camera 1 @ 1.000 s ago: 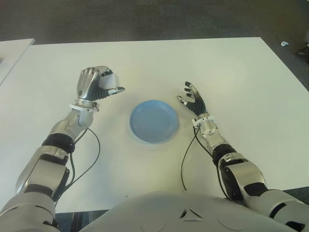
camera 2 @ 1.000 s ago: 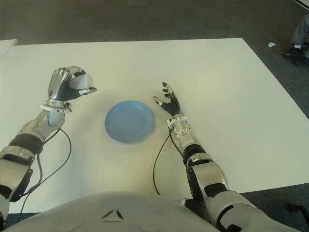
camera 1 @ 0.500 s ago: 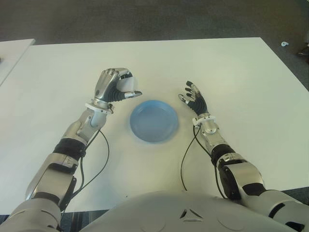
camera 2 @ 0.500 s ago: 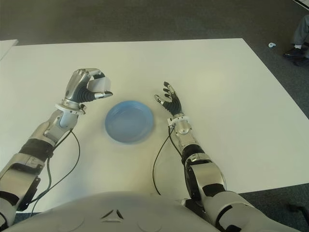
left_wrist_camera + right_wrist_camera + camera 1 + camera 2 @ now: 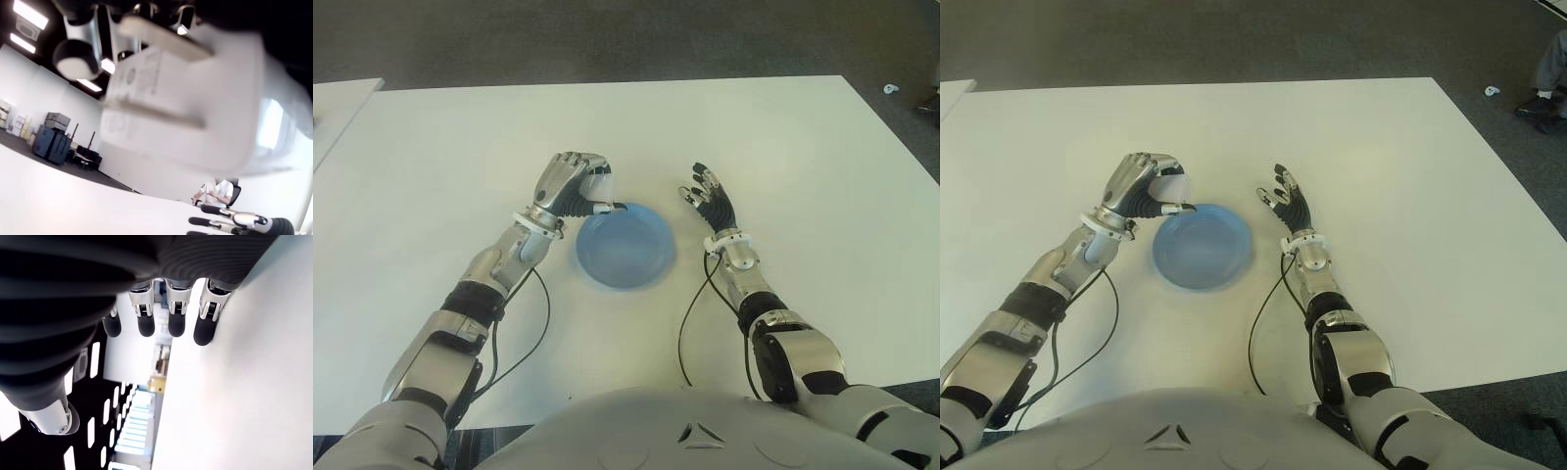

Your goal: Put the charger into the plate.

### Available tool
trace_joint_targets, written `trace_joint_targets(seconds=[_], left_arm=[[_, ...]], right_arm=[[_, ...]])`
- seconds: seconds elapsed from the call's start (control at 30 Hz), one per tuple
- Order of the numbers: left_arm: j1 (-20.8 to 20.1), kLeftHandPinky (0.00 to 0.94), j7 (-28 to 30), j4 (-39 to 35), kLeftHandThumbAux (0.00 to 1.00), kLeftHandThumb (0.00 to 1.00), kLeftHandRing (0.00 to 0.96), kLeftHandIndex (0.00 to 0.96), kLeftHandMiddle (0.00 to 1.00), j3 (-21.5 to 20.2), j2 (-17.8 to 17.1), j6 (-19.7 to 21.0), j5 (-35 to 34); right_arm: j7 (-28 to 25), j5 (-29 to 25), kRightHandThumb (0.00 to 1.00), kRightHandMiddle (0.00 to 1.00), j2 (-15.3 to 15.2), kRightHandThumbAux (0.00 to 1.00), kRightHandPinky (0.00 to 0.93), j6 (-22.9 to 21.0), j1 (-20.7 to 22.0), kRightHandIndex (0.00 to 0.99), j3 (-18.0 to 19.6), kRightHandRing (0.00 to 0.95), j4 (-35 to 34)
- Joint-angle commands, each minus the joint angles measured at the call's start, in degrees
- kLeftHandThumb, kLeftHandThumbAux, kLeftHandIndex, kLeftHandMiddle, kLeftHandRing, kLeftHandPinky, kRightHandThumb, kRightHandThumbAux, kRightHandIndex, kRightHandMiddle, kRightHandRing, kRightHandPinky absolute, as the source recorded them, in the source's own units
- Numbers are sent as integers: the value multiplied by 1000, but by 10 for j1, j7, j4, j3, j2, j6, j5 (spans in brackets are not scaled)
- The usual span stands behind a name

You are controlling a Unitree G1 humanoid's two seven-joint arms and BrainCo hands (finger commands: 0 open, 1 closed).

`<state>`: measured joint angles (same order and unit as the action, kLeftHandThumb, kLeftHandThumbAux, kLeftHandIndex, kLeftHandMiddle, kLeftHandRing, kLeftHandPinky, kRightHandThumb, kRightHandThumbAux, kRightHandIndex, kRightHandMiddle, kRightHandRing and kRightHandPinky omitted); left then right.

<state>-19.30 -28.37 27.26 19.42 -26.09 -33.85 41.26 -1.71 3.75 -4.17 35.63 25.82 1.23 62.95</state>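
Note:
My left hand (image 5: 582,186) is curled around a white charger (image 5: 600,185) and holds it just above the far left rim of the blue plate (image 5: 626,247). The charger (image 5: 195,107) fills the left wrist view, its metal prongs showing below my fingers. The plate sits in the middle of the white table (image 5: 783,147) and holds nothing. My right hand (image 5: 710,199) shows to the right of the plate, fingers spread, holding nothing; its fingertips (image 5: 176,325) hang free in the right wrist view.
Black cables (image 5: 690,313) trail from both wrists across the table toward me. A second white table edge (image 5: 337,98) shows at the far left. Dark floor lies beyond the table, with a small white object (image 5: 889,89) on it at the far right.
My left hand has carried the charger rightward and nearer, from well left of the plate to its left rim. The right hand has barely shifted.

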Motion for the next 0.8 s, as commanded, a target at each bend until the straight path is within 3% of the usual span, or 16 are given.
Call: trace_joint_targets(seconds=[0.03, 0.33, 0.53, 0.8], left_arm=[[5, 886, 23, -18, 437, 344, 880, 837, 885, 10, 10, 17, 13], [27, 879, 67, -67, 448, 315, 876, 837, 879, 22, 22, 53, 20], [52, 862, 62, -46, 447, 312, 867, 835, 876, 47, 48, 61, 27], [63, 841, 71, -59, 430, 307, 859, 832, 874, 49, 53, 87, 34]], right_arm=[[-8, -6, 110, 43, 18, 607, 93, -64, -56, 3, 2, 47, 38], [-3, -5, 111, 46, 24, 606, 95, -62, -56, 0, 4, 52, 38], [-3, -3, 107, 48, 26, 604, 94, -63, -55, 0, 4, 53, 37], [-4, 0, 98, 44, 27, 597, 89, -62, -55, 0, 2, 49, 38]])
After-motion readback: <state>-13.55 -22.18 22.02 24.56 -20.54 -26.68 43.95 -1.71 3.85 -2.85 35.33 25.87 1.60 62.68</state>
